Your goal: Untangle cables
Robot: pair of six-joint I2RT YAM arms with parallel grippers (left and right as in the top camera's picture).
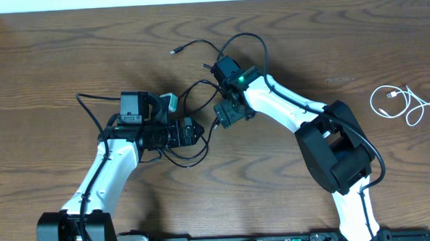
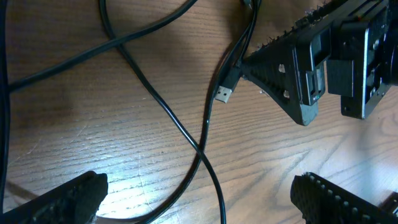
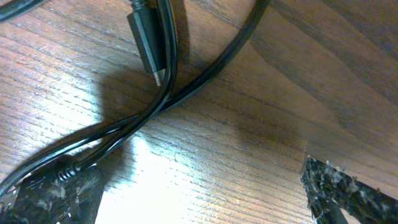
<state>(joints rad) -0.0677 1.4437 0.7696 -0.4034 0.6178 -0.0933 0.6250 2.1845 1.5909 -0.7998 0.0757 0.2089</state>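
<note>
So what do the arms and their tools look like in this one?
The left arm and right arm have white links with black joints and bases. The left tool and right tool are black, their fingers ridged. A green light glows at the right wrist, and a thick black wire loops past that arm's base.

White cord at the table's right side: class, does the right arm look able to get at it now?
Probably yes. The white cord lies alone on the table with nothing over it, and the right gripper is open, though it hangs over the black cables.
</note>
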